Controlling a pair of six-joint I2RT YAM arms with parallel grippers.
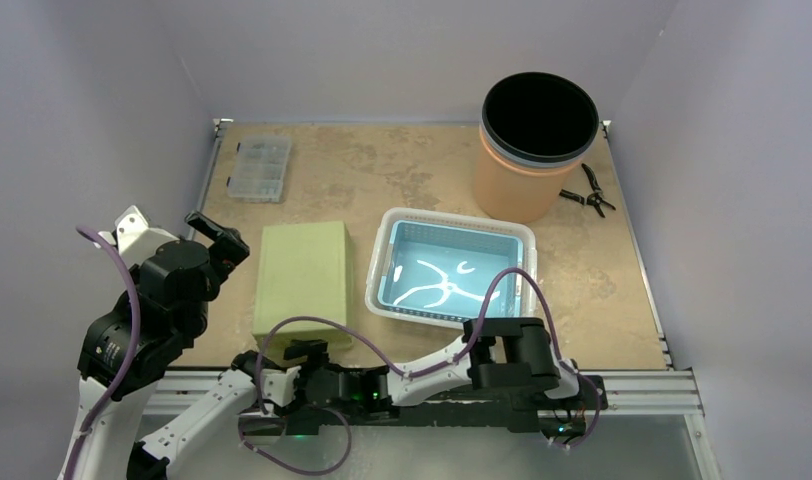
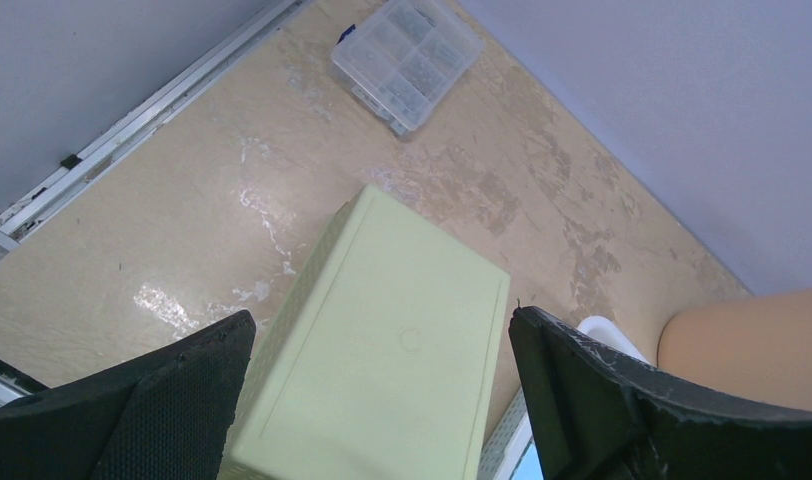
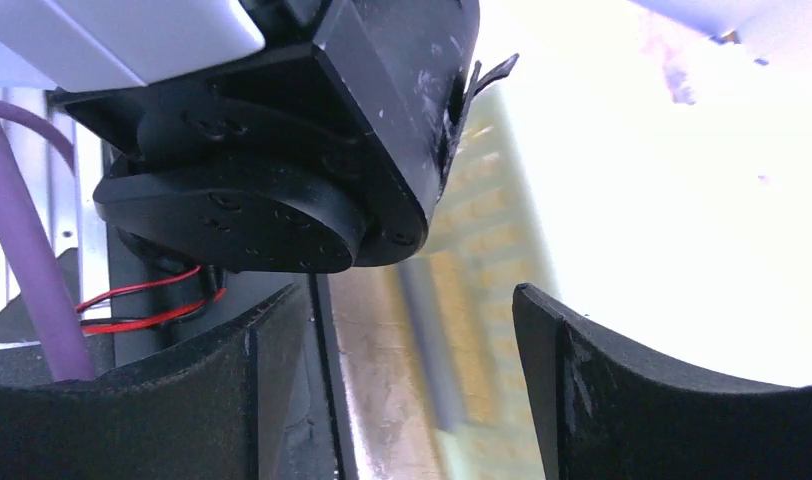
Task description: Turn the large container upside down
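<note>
left hand wide open over green container, looks bottom-up already; right hand open, empty. lift straight, no nudging

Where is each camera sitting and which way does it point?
Top external: above and behind, looking down on the table; both arms show.
Left wrist: raised, facing down at the green box; open fingers show.
Right wrist: low at the near edge, facing an arm joint; fingers show.
Top and left wrist share the green box.
</note>
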